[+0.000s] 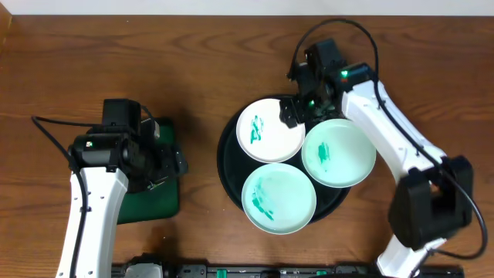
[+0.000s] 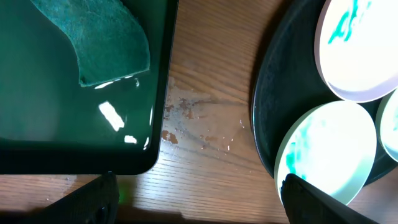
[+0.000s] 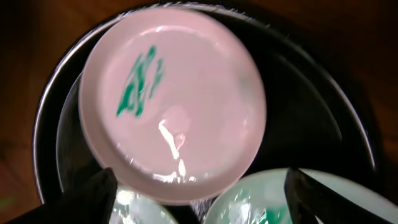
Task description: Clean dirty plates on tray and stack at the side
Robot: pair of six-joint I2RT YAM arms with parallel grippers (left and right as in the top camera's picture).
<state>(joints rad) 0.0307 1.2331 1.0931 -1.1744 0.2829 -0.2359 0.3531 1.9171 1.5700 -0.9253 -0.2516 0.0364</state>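
The black round tray point(image 1: 228, 171) holds three plates, all with green smears: one at the upper left point(image 1: 270, 130), one at the right point(image 1: 338, 152) and one at the front point(image 1: 279, 198). My right gripper point(image 1: 296, 110) hovers over the tray's far side, at the upper-left plate's right edge. In the right wrist view this plate point(image 3: 173, 99) fills the frame above the open right gripper point(image 3: 199, 205), with nothing held. My left gripper point(image 1: 164, 162) stands open over the green tray's right edge, and it is empty in the left wrist view too point(image 2: 199, 208).
A rectangular green tray point(image 1: 150, 197) lies left of the black tray, with a dark green cloth point(image 2: 106, 37) in it. Bare wood point(image 2: 211, 124) separates the two trays. The right arm's base point(image 1: 342, 271) stands at the right front.
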